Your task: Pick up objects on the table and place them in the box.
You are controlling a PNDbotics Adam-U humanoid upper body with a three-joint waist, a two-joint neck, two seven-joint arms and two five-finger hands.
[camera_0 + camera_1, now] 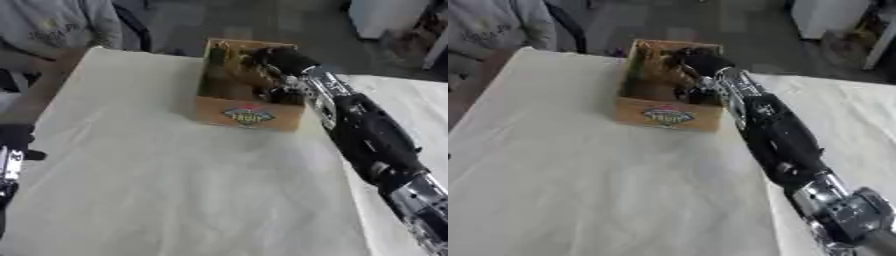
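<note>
A: Where was the right hand (278, 59)?

B: Over the cardboard box (249, 116), reaching in from 5 o'clock. Fingers blurred against dark contents; couldn't tell if it was gripping anything.

A: Box position?

B: On the white table (175, 190), toward 12 o'clock, printed label facing the robot.

A: Left hand (12, 150)?

B: At 9 o'clock by the table edge, mostly cropped; finger state unreadable.

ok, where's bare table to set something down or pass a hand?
Bare cloth runs from the box front wall down to the near edge, and left of the box to the table edge. Crowded: the right arm lies along the right side, and the right hand is over the box opening.
</note>
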